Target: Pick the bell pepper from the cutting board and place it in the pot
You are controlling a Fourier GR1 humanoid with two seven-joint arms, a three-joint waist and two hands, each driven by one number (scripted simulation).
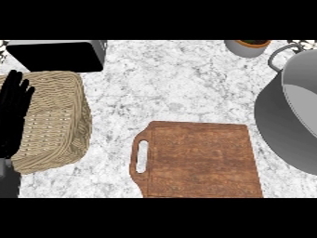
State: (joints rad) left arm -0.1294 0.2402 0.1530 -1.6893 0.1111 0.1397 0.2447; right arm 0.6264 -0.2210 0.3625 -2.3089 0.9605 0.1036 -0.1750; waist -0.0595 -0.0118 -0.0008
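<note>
Bell pepper: it showed nowhere in the head view, neither on the board nor in the part of the pot's inside that could be seen; where it lay could not be told.
Cutting board (202,160): brown, worn wood, flat on the counter at lower centre, with a slotted handle on its left side; its near edge ran out of the view.
Pot (284,125): large, grey metal, at the right, just beside the board's right edge and partly cut off by the view's right side; whether the two touched could not be told.
Pot's inside (312,88): pale grey low down, with darker grey above.
Pot's handle (279,55): a metal loop at the far left of the rim, pointing toward the back of the counter.
Counter (168,88): white and grey marbled stone, under everything.
Small cup (248,47): grey, with a brown-orange rim, at the back, just left of the pot's handle.
Wicker basket (54,121): tan, woven, at the left, well apart from the board.
Left hand (6,118): black, at the left edge in front of the basket, fingers straight and pointing up, released and grasping nothing.
Left forearm (2,181): grey, coming up from the lower left corner.
Dark box (54,56): black with a pale casing, at the back left, behind the basket.
</note>
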